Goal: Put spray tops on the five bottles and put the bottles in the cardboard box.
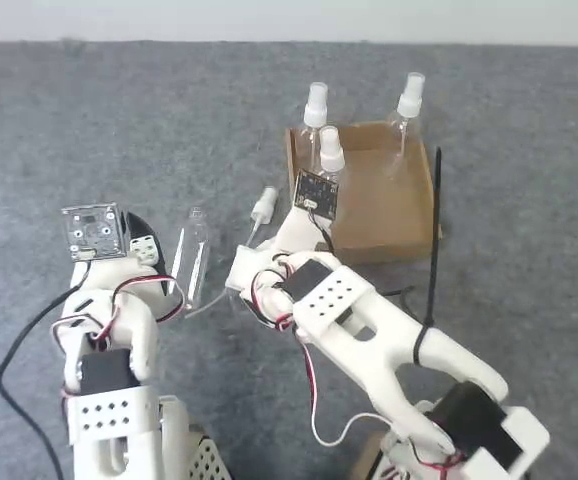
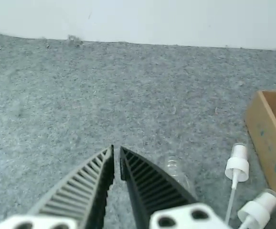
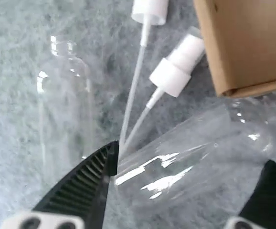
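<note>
Right claw (image 3: 190,167) agape astride clear plastic bottle (image 3: 200,143) lying on grey carpeted surface (image 3: 14,57).
Likely light, slick, squashable: grip mid-body gently; white spray tops (image 3: 176,67) lie just beyond the tips.

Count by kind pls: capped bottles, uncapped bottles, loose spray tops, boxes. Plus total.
Capped bottles, standing in the box: 3
Uncapped bottles, lying on the carpet: 2
Loose spray tops: 2
Cardboard box: 1
Total: 8
</note>
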